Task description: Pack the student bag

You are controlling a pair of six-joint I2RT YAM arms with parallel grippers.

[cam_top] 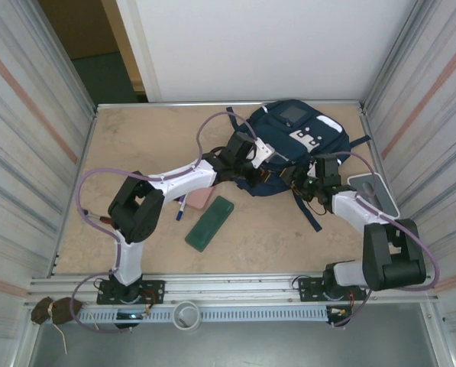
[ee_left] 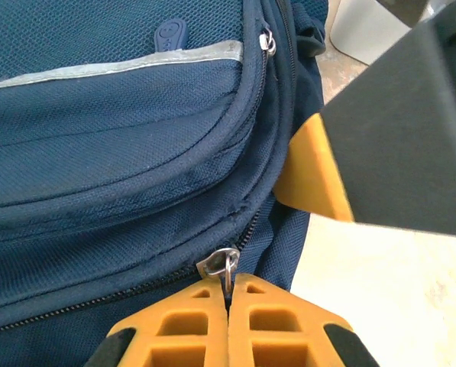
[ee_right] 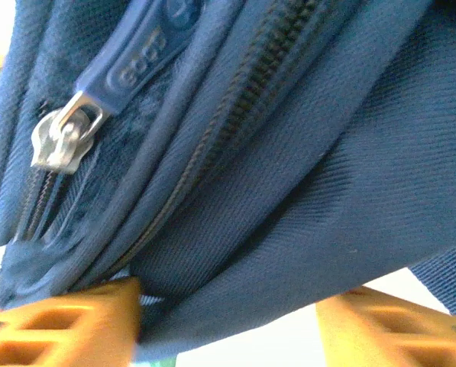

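Beige table (cam_top: pixel 136 138), toward its far right corner: student bag (cam_top: pixel 289 134); left gripper (ee_left: pixel 228 302) pinched shut on its metal zipper pull (ee_left: pixel 226 264), right gripper (ee_right: pixel 228 306) stood open astride a fabric fold, unclamped, so tugging risked dragging the bag or losing the pull.

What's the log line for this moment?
left claw: shut on zipper pull | right claw: open around backpack fold | green case on table
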